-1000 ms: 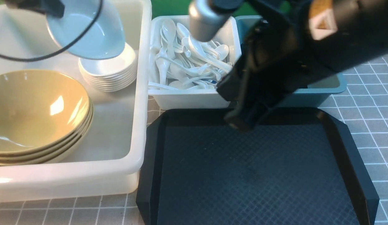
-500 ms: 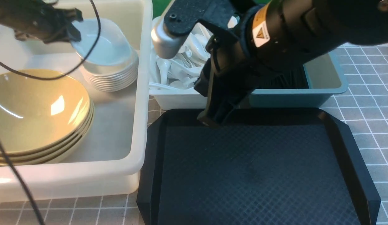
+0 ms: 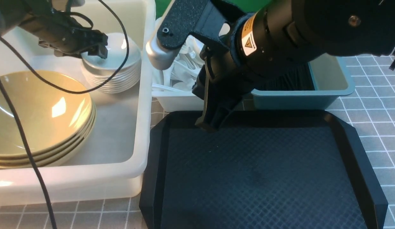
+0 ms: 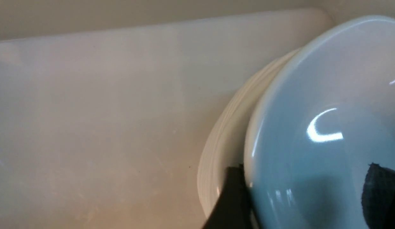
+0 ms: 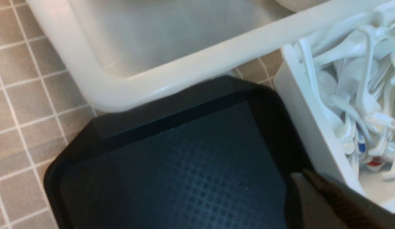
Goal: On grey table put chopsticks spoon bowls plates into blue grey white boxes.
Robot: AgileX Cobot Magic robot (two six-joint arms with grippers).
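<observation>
Change: the plate (image 3: 113, 47), held tilted over the stack (image 3: 129, 78) a second ago, now sits on top of it. The left claw (image 4: 307, 187) has spread its jaws; one finger is outside the rim, the other over the dish's hollow. It reads as released. The right claw (image 5: 300, 178) is clenched on nothing.

Meaning: this plate looks delivered, in the big tub (image 3: 146, 95). Spoons (image 3: 184, 74) lie in the white box (image 3: 181, 103), chopsticks (image 3: 289, 79) in the blue-grey box (image 3: 289, 98), and bowls (image 3: 44, 117) in the tub, nearer the robot than the left claw. Sorting seems near its end, though the arms hide parts of the scene.

Edges: the tub's wall stands to the right of the left claw, just beyond the stack; its far wall is also near. The bowls' high rims limit a retreat toward the robot. Straight up seems safest, since the outer finger could catch the plate's rim and drag it. The cable (image 3: 70, 91) loops in front of the stack in the front view; snag risk, depth uncertain.

The right claw hangs near the tray (image 3: 254, 178) and the white box's edge; lift before moving sideways.
</observation>
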